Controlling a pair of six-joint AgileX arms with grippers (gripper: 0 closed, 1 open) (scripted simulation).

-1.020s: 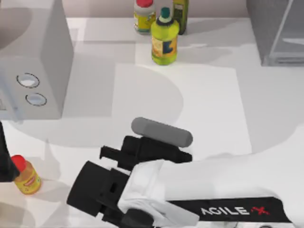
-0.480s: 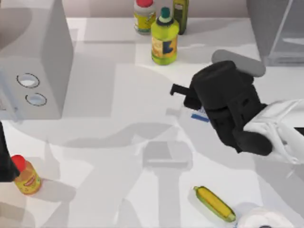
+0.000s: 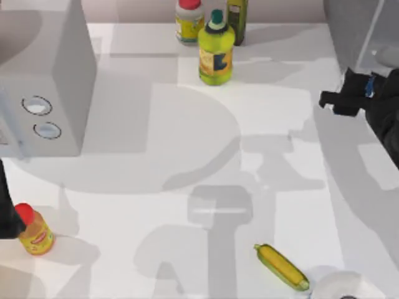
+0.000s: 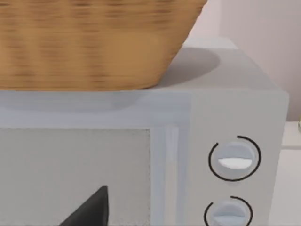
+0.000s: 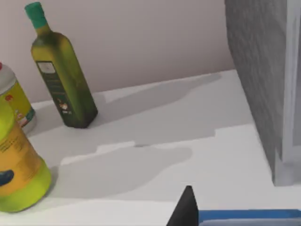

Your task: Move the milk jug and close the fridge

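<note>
My right gripper (image 3: pixel 349 99) hangs at the table's right side, just in front of the fridge (image 3: pixel 346 37), a dark grey cabinet whose door panel (image 3: pixel 381 43) stands open. The gripper is shut on the milk jug (image 3: pixel 372 86), of which a small blue patch shows beside the black fingers. In the right wrist view the jug's blue top (image 5: pixel 249 215) lies along the lower edge next to one black finger (image 5: pixel 186 209), with the fridge wall (image 5: pixel 254 70) close by. My left arm (image 3: pixel 5 208) is parked at the table's left edge.
A light grey box with two round dials (image 3: pixel 43 81) stands at the left, a wicker basket (image 4: pixel 94 42) on top. Three bottles stand at the back: yellow-green (image 3: pixel 216 50), red-capped (image 3: pixel 189 22), dark green (image 5: pixel 63 70). A small yellow bottle (image 3: pixel 34 232) and a yellow-green oblong (image 3: pixel 282 266) sit near the front.
My right arm swung from the table's front middle to the right, up to the fridge, carrying the milk jug. The yellow-green oblong at the front came into sight. The left arm stayed put.
</note>
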